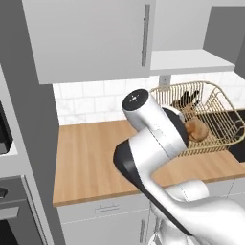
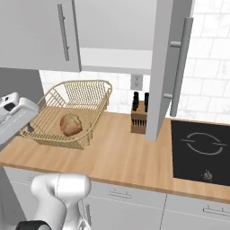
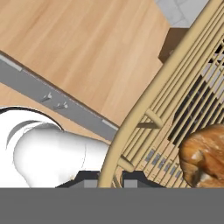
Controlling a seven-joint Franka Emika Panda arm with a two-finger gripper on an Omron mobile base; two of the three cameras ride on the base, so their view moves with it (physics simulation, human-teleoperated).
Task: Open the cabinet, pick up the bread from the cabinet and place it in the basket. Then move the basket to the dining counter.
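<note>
Gripper [image 3: 110, 178] fingers straddle the basket [image 2: 85, 92] rim, apparently pinching it. Bread [image 2: 70, 124] lies inside the basket held above the wood worktop [image 2: 121, 157], below the open cabinet [image 2: 168, 67]. Light, stiff wire; the rim likely offers the firmest hold.

Legible text — none found.
Checked cabinet [image 2: 36, 33] doors, basket [image 2: 87, 90], knife block [image 2: 139, 117] and hob [image 2: 202, 150] — no words, numbers or brand marks; the hob bears only a pale ring outline and a small unreadable control symbol.
</note>
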